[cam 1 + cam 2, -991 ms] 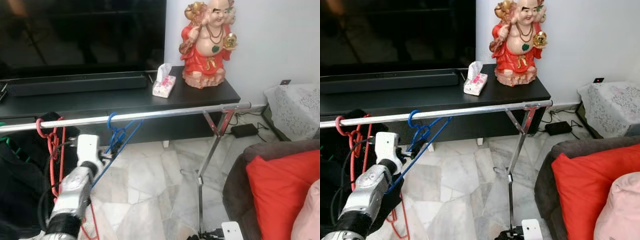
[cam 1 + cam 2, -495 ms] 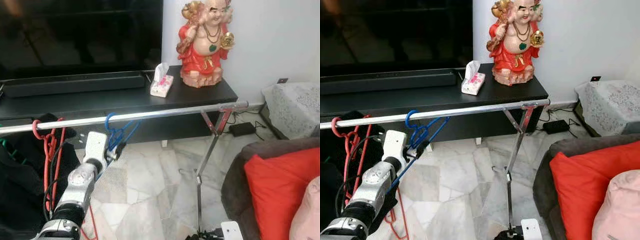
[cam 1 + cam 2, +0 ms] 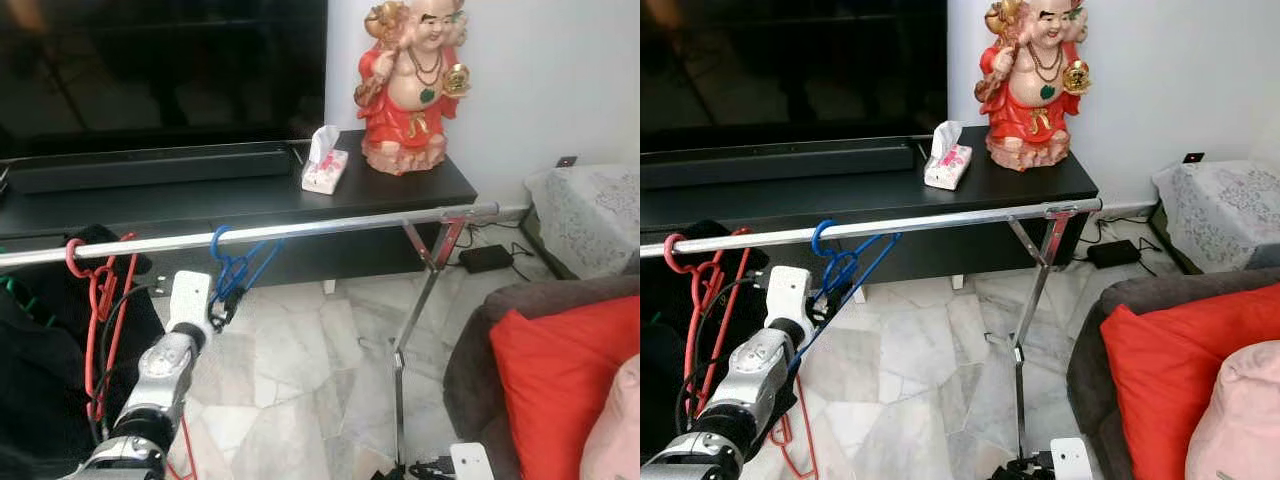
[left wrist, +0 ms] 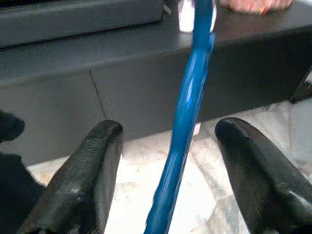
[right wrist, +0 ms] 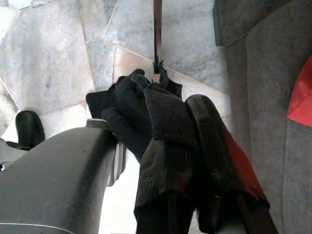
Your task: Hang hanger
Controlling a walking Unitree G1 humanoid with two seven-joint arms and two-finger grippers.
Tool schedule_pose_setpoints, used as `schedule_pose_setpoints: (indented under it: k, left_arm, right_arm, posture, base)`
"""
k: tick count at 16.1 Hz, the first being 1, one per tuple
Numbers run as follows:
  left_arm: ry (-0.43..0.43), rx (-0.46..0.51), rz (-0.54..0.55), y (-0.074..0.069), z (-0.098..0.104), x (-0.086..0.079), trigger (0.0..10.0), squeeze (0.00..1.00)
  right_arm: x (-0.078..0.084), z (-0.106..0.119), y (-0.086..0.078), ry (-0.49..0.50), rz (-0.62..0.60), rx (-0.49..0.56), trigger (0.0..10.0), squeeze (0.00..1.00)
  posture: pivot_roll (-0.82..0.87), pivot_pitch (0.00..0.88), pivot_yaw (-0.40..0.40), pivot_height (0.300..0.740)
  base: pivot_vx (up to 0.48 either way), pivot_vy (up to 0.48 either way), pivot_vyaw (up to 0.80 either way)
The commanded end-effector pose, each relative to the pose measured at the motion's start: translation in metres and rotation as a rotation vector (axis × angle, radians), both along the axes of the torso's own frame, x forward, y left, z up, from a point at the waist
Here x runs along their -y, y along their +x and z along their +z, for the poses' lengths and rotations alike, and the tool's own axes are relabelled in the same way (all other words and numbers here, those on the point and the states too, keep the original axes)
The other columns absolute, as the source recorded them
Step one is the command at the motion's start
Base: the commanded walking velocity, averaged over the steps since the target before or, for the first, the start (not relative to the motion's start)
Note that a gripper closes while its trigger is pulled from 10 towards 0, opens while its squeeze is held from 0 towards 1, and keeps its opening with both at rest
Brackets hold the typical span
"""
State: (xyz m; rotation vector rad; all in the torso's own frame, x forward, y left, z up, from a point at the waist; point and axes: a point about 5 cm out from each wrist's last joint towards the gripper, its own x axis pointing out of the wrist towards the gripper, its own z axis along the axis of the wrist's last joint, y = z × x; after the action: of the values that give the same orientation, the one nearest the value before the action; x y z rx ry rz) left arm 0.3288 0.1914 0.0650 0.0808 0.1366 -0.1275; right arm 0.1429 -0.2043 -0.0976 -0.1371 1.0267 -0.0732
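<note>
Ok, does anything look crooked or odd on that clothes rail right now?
Nothing is spilled or broken. The blue hanger is hooked on the rail but hangs slanted toward the open left gripper, whose fingers flank it without touching.

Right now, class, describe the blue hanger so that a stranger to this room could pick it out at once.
Start at the long silver rail running across the room in front of the black TV cabinet. Follow it leftward to the blue hanger, hooked over the rail just above the left gripper, whose open fingers sit either side of it. Its neighbour further left, the red hanger, differs in colour.
</note>
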Motion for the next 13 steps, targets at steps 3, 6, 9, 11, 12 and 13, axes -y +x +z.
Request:
schedule_pose_setpoints:
  k: [3, 6, 9, 11, 12, 13]
  left_arm:
    - [-0.023, 0.034, 0.005, 0.003, 0.004, 0.003, 0.0, 0.0]
    - [-0.016, 0.037, -0.026, 0.003, 0.003, 0.011, 0.0, 0.0]
    - [0.014, 0.036, -0.05, 0.001, 0.001, 0.012, 0.0, 0.0]
    - [0.036, 0.037, -0.05, -0.001, 0.0, 0.005, 0.0, 0.0]
    - [0.038, 0.039, -0.047, -0.001, 0.0, 0.003, 0.0, 0.0]
    - [0.04, 0.04, -0.047, -0.001, 0.001, 0.003, 0.0, 0.0]
  right_arm:
    - [0.0, 0.0, -0.001, 0.006, -0.008, 0.007, 10.0, 0.0]
    - [0.0, -0.001, -0.004, 0.008, -0.02, 0.004, 10.0, 0.0]
    - [0.0, -0.001, -0.004, 0.009, -0.023, 0.002, 10.0, 0.0]
    - [-0.001, -0.001, -0.004, 0.011, -0.017, 0.003, 10.0, 0.0]
    - [-0.001, -0.001, -0.004, 0.012, -0.014, 0.003, 10.0, 0.0]
    - [-0.001, -0.001, -0.004, 0.012, -0.012, 0.002, 10.0, 0.0]
  posture:
    - [-0.17, 0.0, -0.016, 0.74]
    - [-0.17, 0.0, -0.018, 0.74]
    - [-0.17, 0.0, -0.017, 0.74]
    - [-0.17, 0.0, -0.017, 0.74]
    - [-0.16, 0.0, -0.02, 0.74]
    - [-0.16, 0.0, -0.02, 0.74]
  base:
    - [0.0, 0.0, 0.0]
    - [0.0, 0.0, 0.0]
    - [0.0, 0.0, 0.0]
    - [0.0, 0.0, 0.0]
    - [0.0, 0.0, 0.0]
    - [0.0, 0.0, 0.0]
